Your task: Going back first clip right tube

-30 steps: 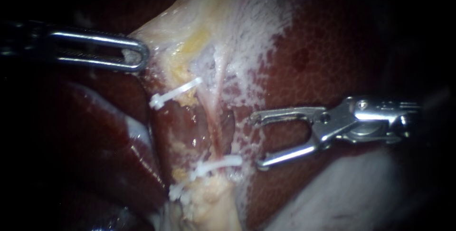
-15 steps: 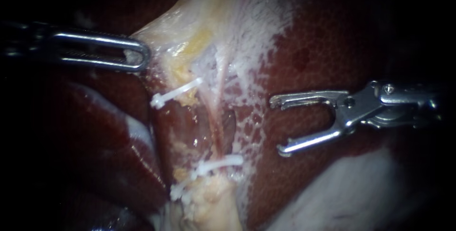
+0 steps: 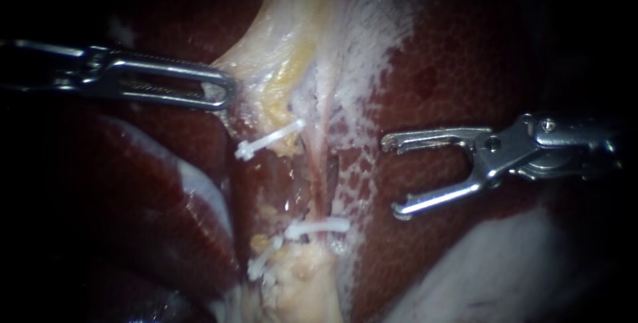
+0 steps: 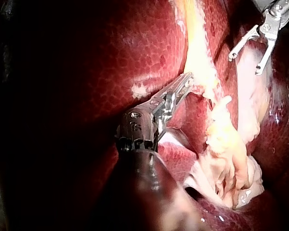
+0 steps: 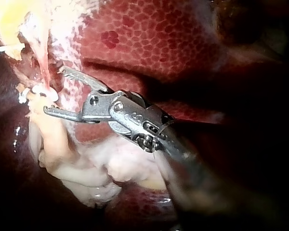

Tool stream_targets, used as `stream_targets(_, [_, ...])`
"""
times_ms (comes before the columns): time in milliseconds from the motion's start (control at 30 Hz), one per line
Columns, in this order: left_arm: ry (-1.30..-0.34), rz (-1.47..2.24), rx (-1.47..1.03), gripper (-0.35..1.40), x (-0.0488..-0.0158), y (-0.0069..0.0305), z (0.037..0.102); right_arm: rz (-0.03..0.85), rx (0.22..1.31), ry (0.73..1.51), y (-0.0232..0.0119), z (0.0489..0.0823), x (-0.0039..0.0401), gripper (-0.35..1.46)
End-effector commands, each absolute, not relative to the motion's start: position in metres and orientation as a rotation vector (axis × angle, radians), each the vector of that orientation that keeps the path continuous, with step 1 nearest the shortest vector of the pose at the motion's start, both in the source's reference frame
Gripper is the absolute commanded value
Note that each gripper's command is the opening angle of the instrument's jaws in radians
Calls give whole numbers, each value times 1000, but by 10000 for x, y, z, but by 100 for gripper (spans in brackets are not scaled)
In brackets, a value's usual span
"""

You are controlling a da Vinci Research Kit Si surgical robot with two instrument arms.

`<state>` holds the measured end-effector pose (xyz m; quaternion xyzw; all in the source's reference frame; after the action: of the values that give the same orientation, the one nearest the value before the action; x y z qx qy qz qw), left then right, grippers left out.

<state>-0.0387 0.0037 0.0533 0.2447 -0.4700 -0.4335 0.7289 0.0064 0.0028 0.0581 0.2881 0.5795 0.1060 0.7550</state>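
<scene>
My left instrument comes in from the left, jaws shut on the edge of the pale yellowish tissue above the tubes. The left wrist view shows this grip too. A thin pink tube, the right one, runs down the middle. A white clip crosses its lower end. Another white clip sits higher, to its left. My right instrument hangs to the right of the tube, jaws open and empty, apart from it. In the right wrist view its jaws stand close beside the clip.
Dark red liver lies behind and to both sides. A lump of pale fatty tissue hangs below the lower clip, with a third white clip at its left edge. Whitish tissue fills the lower right.
My right instrument drew back to the right, away from the tube, with jaws still open. My left instrument moved right with the pale tissue, carrying the tubes and clips that way.
</scene>
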Motion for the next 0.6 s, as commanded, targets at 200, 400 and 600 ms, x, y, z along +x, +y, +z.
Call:
stream_targets(200, [-1023, -948, 560, -35, -398, 30, 543, 226, 626, 1266, 30, 580, 61, 60])
stream_targets(400, [-1019, -949, 576, -35, -402, 26, 545, 227, 629, 1266, 32, 577, 58, 60])
stream_targets(600, [-1018, -941, 583, -35, -406, 23, 545, 227, 629, 1266, 32, 577, 57, 60])
